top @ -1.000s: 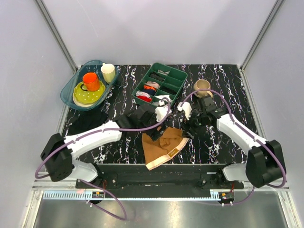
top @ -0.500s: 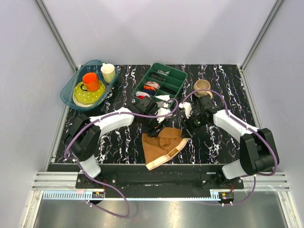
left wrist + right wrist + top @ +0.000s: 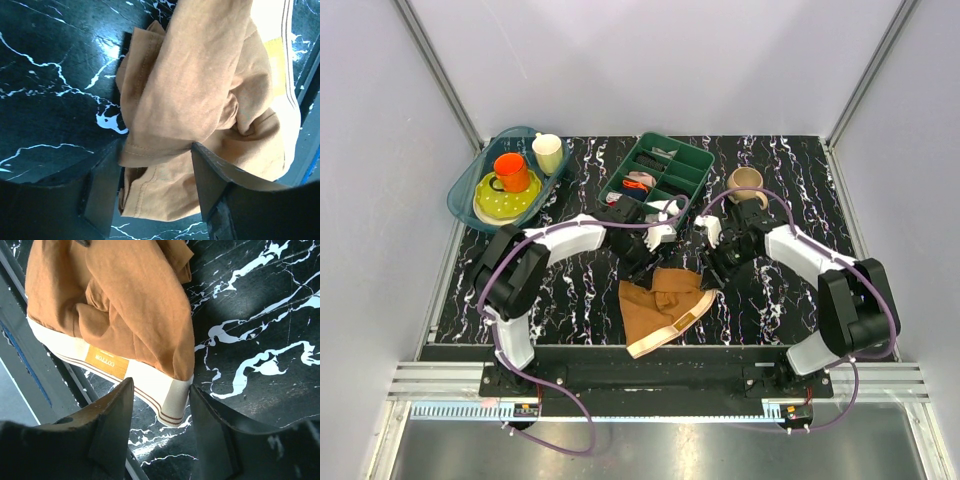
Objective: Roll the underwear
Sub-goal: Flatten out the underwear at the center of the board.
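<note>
The rust-brown underwear (image 3: 655, 303) lies crumpled near the table's front edge, its cream waistband (image 3: 667, 328) toward the front. My left gripper (image 3: 655, 260) is at its far edge. In the left wrist view the gripper (image 3: 156, 187) is open, with a folded leg hem of the underwear (image 3: 200, 75) lying between the fingers. My right gripper (image 3: 710, 270) is at the underwear's right side. In the right wrist view it (image 3: 161, 417) is open, with the waistband's corner (image 3: 172, 392) between the fingers and the brown fabric (image 3: 125, 295) beyond it.
A green divided tray (image 3: 692, 152) with small fabric rolls stands at the back centre. A tan mug (image 3: 745, 183) is behind the right arm. A teal bin (image 3: 463, 188) at the back left holds an orange mug, a yellow plate and a cream cup. The table's front rail runs close to the waistband.
The left arm has swung its elbow back and brought its gripper down onto the underwear's far edge. The right gripper has turned and partly closed at the underwear.
</note>
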